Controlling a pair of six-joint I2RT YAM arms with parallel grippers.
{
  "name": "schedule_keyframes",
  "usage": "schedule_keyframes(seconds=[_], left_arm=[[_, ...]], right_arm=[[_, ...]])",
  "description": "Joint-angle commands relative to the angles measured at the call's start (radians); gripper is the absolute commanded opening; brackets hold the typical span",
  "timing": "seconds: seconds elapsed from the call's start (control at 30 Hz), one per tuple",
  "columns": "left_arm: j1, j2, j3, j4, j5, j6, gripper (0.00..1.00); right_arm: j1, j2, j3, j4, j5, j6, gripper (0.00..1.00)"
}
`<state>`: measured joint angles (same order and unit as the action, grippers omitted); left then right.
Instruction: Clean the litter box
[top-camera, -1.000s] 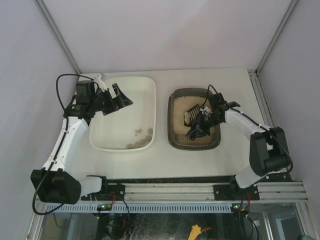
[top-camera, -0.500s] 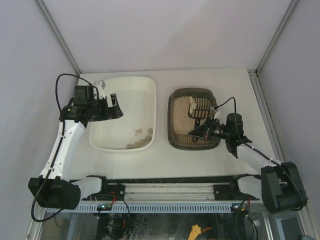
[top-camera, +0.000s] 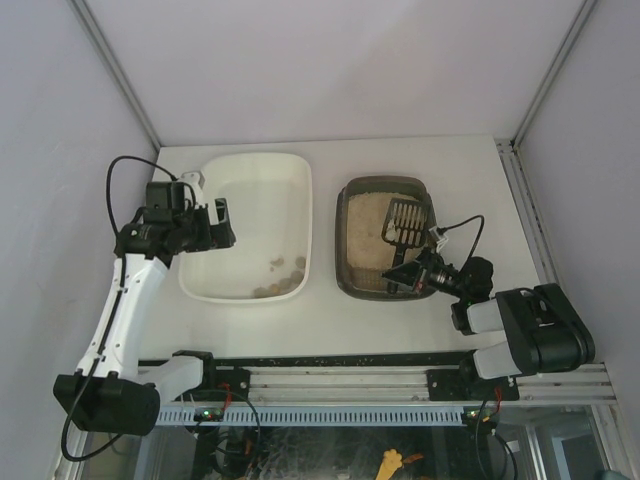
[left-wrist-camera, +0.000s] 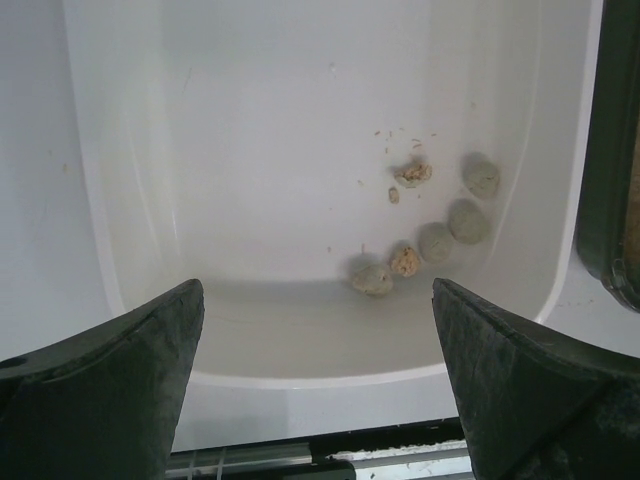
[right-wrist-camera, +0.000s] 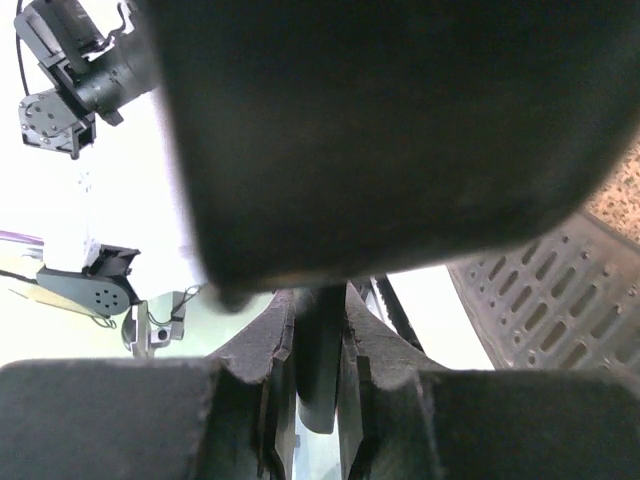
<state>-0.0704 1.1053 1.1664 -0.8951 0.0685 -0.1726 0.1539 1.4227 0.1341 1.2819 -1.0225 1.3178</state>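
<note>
White counter carries the litter box right of centre, beside the cream tub. Several clumps lie in the tub, so scooping seems well advanced. Right hand clamps the scoop, its head raised above the litter; left hand stands wide over the tub.

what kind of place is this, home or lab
Most likely a robotics lab test cell, not a home: a white table boxed in by plain walls, left arm and right arm bolted to an aluminium rail, and a litter box and cream tub as props.
</note>
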Motion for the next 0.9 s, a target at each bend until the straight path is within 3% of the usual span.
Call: schedule_keyframes(seconds=[0.0, 0.2, 0.33, 0.4, 0.47, 0.53, 0.73, 0.87], left_arm=[[0.004, -0.05, -0.043, 0.038, -0.038, 0.008, 1.0], [0.004, -0.06, -0.077, 0.051, -0.046, 0.004, 1.0], [0.004, -0.056, -0.082, 0.054, -0.042, 0.003, 1.0], [0.004, -0.054, -0.085, 0.06, -0.039, 0.0, 1.0], [0.003, -0.057, -0.088, 0.063, -0.036, -0.001, 1.0], [0.003, -0.061, -0.092, 0.065, -0.034, -0.003, 1.0], [0.004, -0.072, -0.101, 0.07, -0.042, -0.002, 1.0], [0.003, -0.081, -0.109, 0.071, -0.043, 0.0, 1.0]], right_arm=[[0.035, 0.0, 0.019, 0.169, -0.009, 0.028, 0.0], [-0.055, -0.05, -0.004, 0.193, -0.017, 0.061, 0.0], [0.059, -0.075, 0.049, 0.0, -0.014, -0.03, 0.0], [0.045, -0.065, 0.032, 0.051, -0.004, 0.011, 0.0], [-0.035, -0.018, 0.001, 0.209, 0.013, 0.125, 0.0], [-0.075, 0.019, -0.006, 0.22, 0.031, 0.148, 0.0], [0.083, 0.107, 0.065, 0.202, 0.028, 0.145, 0.0], [-0.006, 0.131, 0.047, 0.22, 0.027, 0.162, 0.0]])
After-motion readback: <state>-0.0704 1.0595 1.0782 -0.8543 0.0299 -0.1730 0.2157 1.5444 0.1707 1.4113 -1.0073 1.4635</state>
